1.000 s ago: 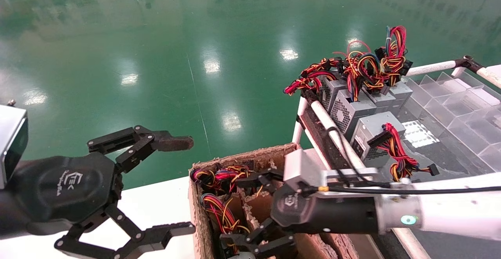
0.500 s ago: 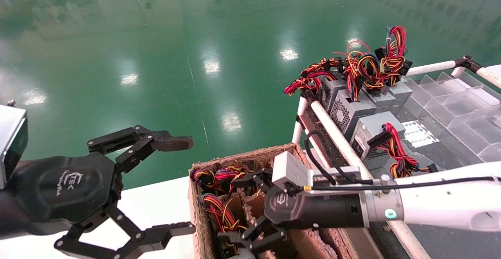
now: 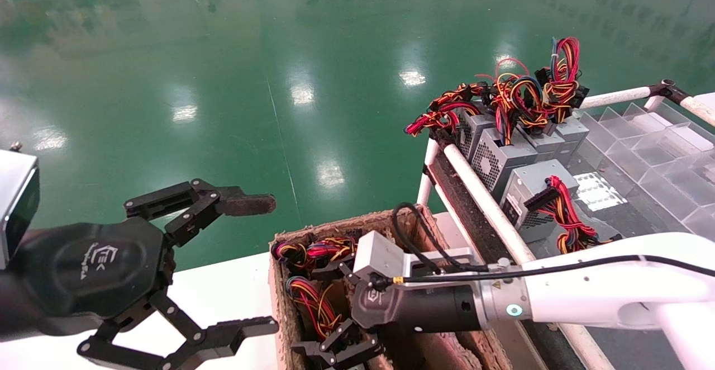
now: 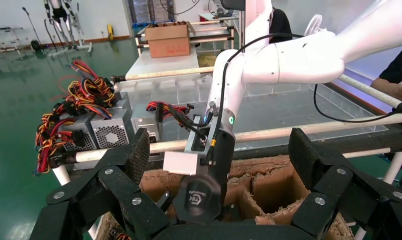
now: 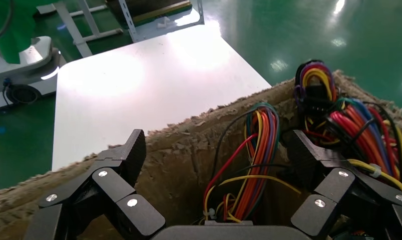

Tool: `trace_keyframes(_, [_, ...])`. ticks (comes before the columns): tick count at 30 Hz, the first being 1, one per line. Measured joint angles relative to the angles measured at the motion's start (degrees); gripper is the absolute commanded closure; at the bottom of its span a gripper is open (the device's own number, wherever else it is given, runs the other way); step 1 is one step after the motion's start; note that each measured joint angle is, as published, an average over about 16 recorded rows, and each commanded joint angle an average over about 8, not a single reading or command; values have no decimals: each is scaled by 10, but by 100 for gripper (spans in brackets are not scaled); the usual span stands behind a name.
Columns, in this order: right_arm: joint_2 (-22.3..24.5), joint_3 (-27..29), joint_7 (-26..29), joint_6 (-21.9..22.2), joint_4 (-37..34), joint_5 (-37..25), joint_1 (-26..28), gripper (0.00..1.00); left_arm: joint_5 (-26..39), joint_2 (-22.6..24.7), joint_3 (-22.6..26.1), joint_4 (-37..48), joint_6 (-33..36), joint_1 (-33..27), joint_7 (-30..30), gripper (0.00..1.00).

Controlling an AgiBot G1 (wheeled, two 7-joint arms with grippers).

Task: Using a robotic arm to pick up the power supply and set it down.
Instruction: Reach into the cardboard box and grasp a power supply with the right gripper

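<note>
My right arm, the white robotic arm (image 3: 586, 297) with the green light ring, reaches down into a cardboard box (image 3: 346, 223). Its right gripper (image 3: 330, 314) is open inside a compartment near the box's left wall. In the right wrist view the right gripper (image 5: 216, 155) straddles the red, yellow and orange wire bundle (image 5: 259, 165) of a power supply (image 3: 315, 303) standing in that compartment. The fingers (image 5: 131, 155) are apart from the wires. The supply's grey body is almost wholly hidden. My left gripper (image 3: 271, 266) hangs open and empty left of the box.
Several grey power supplies (image 3: 503, 157) with tangled wires stand on a white-railed rack (image 3: 480, 191) at the right, beside clear plastic dividers (image 3: 642, 152). More wires (image 3: 318, 247) fill the box's far compartment. The box sits on a white table (image 3: 223, 297); green floor lies beyond.
My right arm has moved left and lower, sinking its gripper deeper into the box towards the left compartment. The left arm has not moved.
</note>
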Motion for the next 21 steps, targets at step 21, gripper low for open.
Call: trace_keyframes(21, [-52, -6, -74, -12, -114, -6, 24, 100, -1, 0, 1, 0, 0, 0, 0, 0])
